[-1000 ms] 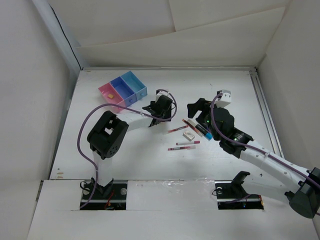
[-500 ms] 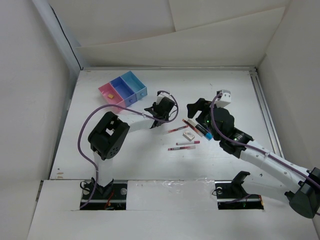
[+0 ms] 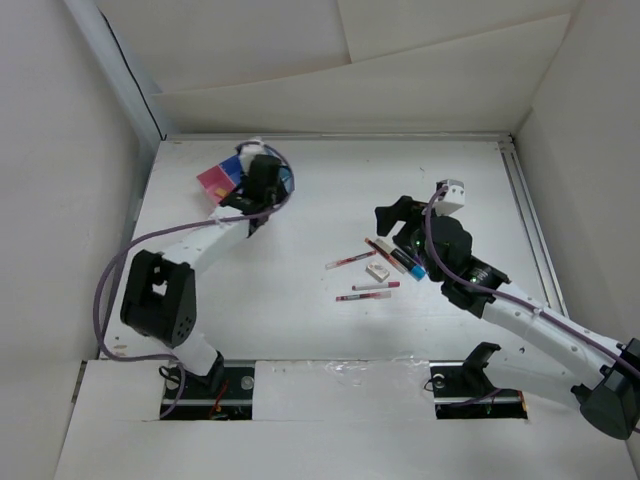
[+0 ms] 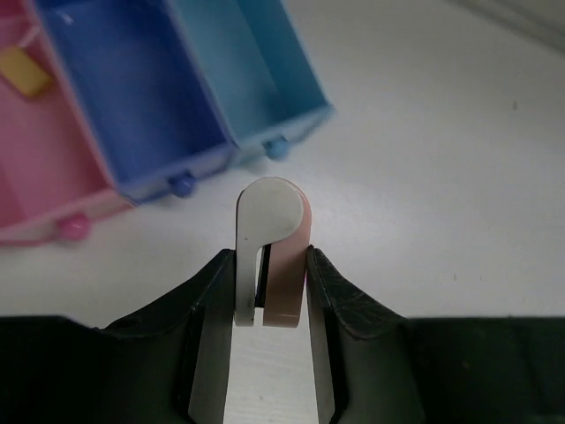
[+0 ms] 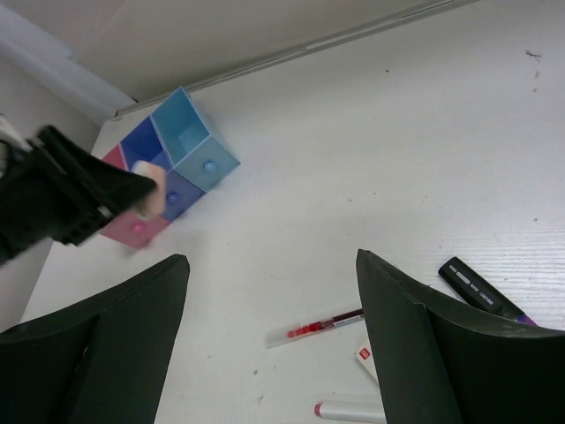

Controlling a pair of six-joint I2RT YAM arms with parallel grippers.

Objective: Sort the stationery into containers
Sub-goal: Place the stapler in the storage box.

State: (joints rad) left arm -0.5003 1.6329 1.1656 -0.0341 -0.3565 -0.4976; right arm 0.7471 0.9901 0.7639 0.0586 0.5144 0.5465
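Observation:
My left gripper [image 4: 269, 265] is shut on a beige and white eraser [image 4: 269, 238] and holds it just in front of the joined bins: pink [image 4: 35, 190], medium blue [image 4: 124, 97] and light blue [image 4: 256, 71]. A small yellow eraser [image 4: 25, 72] lies in the pink bin. In the top view the left gripper [image 3: 262, 178] covers much of the bins [image 3: 215, 180]. My right gripper [image 3: 395, 222] is open and empty above the loose stationery: pink-red pens [image 3: 350, 259], a block eraser [image 3: 377, 270] and dark markers [image 3: 405, 262].
In the right wrist view a red pen [image 5: 313, 329], a white pen [image 5: 349, 410] and an eraser [image 5: 369, 360] lie between the open fingers, and a marker beyond the right one. The bins [image 5: 190, 132] stand far left. White walls enclose the table.
My left arm has swung from the table's middle to the back left, carrying the eraser to the bins. The right arm has not moved.

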